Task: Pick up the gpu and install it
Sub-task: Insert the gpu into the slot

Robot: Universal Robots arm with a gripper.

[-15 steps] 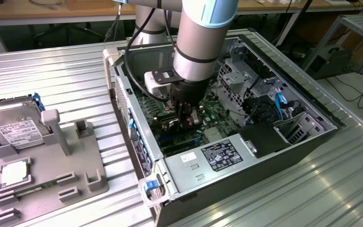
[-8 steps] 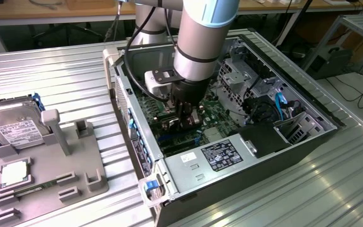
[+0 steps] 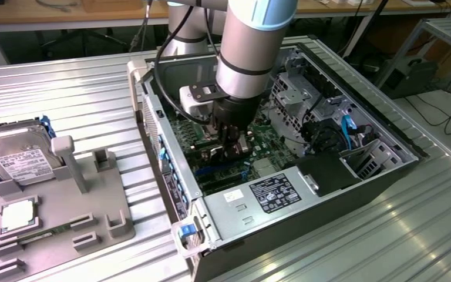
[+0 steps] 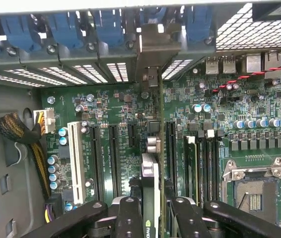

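Wrist view: pincer (image 4: 153, 208) clamped on the gpu (image 4: 150, 173), standing on edge over the board (image 4: 115, 114) inside the open case (image 3: 382, 135). Hard drive (image 3: 18, 158) sits in the grey tray (image 3: 92, 200).

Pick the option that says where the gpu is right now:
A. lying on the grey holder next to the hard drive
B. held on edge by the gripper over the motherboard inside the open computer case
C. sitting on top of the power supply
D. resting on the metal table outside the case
B: the gripper clamps the gpu on edge above the motherboard slots inside the computer case.
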